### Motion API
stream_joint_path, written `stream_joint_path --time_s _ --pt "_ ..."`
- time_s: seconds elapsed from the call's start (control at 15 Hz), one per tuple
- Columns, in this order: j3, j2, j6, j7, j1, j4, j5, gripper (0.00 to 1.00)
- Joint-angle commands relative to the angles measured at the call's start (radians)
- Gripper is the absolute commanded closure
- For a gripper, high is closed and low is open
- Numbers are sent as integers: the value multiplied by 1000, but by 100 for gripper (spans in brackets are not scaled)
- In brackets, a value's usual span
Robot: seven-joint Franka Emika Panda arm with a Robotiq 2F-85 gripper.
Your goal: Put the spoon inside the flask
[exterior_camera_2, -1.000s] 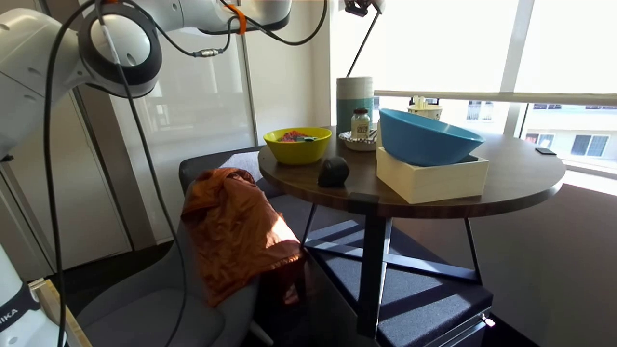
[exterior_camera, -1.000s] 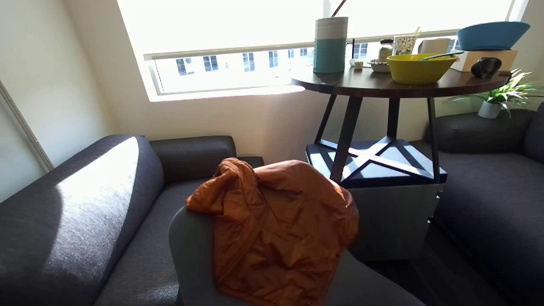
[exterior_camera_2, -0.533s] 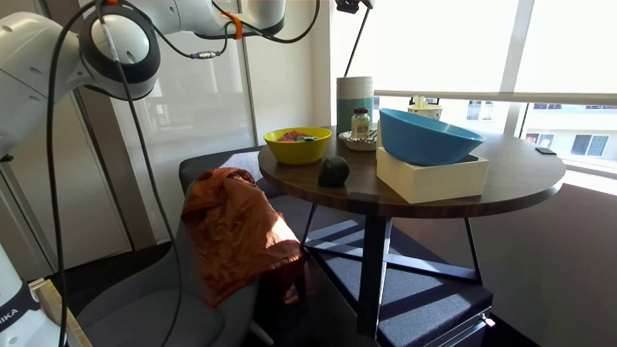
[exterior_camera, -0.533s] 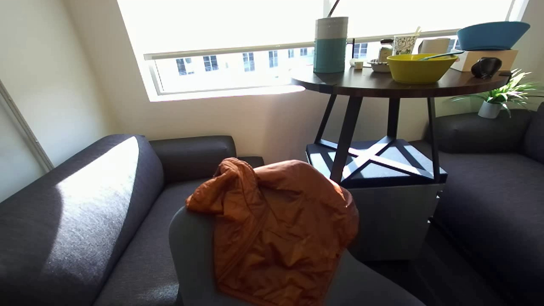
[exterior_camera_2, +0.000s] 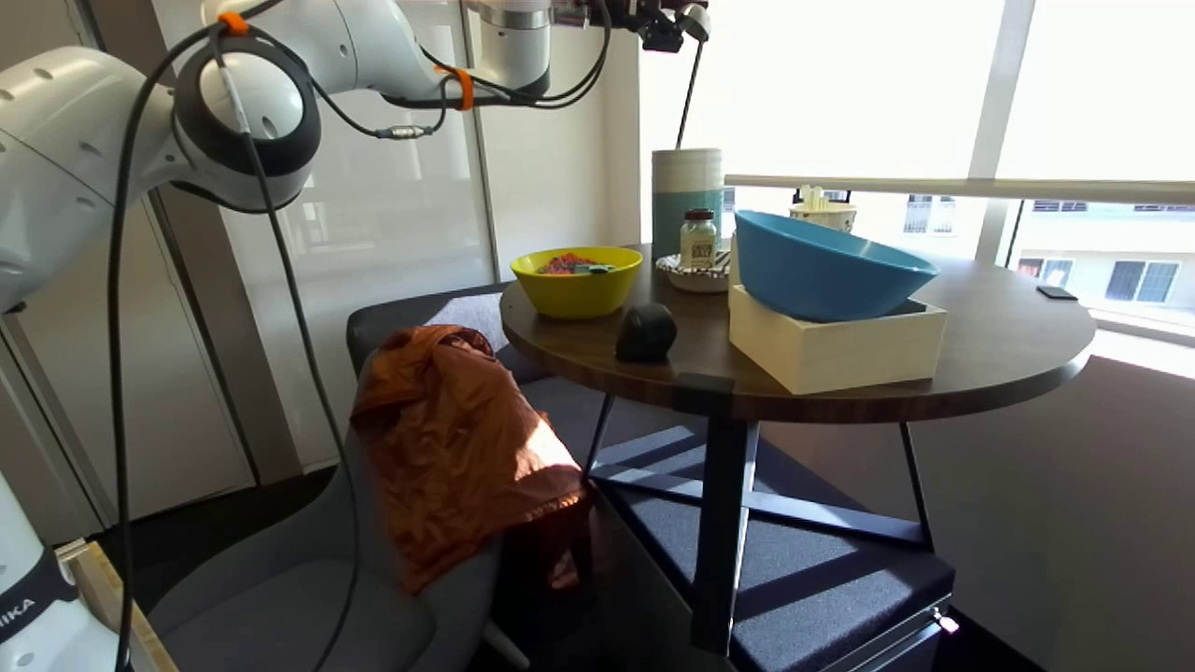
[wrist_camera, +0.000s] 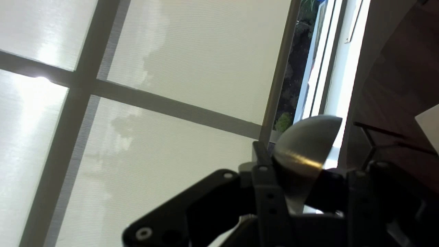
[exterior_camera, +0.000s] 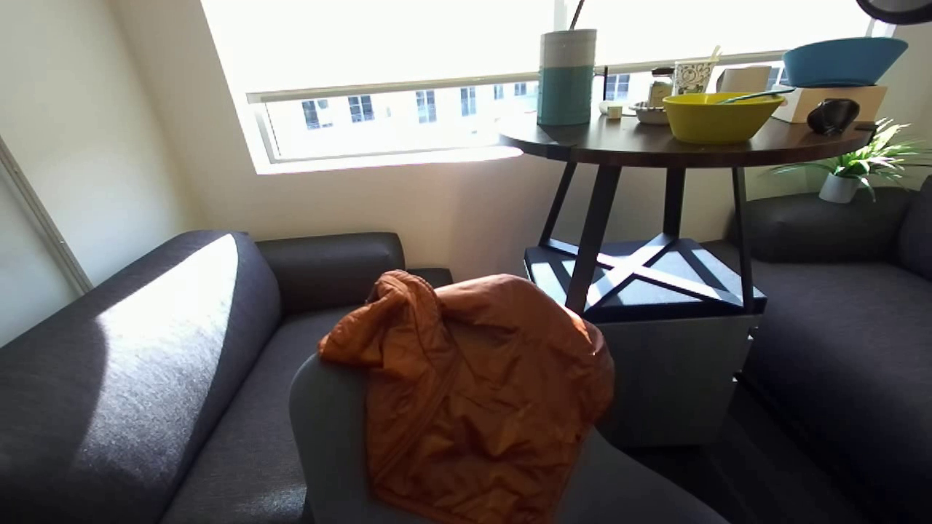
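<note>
The flask (exterior_camera: 566, 80) is a tall cylinder, whitish on top and teal below, standing upright on the round table; it also shows in an exterior view (exterior_camera_2: 688, 201). The spoon has a steel bowl (wrist_camera: 308, 142) and a long thin dark handle (exterior_camera_2: 689, 98). My gripper (exterior_camera_2: 680, 22) is high above the flask, shut on the spoon at its bowl end; the wrist view shows the bowl between the fingers (wrist_camera: 301, 168). The handle hangs down, slightly tilted, and goes out of sight at the flask's rim in both exterior views. Its lower tip is hidden.
On the round table (exterior_camera_2: 1008, 327) stand a yellow bowl (exterior_camera_2: 574, 294) with a utensil in it, a black object (exterior_camera_2: 646, 333), a jar (exterior_camera_2: 697, 241) in a small dish close to the flask, and a blue bowl (exterior_camera_2: 831, 271) tilted on a wooden box (exterior_camera_2: 840, 355). An orange jacket (exterior_camera_2: 457, 457) covers a chair.
My arm and gripper first shift slightly left and up in an exterior view, then come lower. The spoon's handle moves with them and swings slightly at the rim. The flask stays put.
</note>
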Motion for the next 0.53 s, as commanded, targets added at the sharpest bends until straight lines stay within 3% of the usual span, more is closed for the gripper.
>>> stream_joint_path --time_s 0.0,0.4,0.47 --pt "15 -10 3 18 7 -25 -25 97" --pt "11 0 20 -24 18 -35 -46 99" --pt "17 30 7 -56 11 10 -48 99"
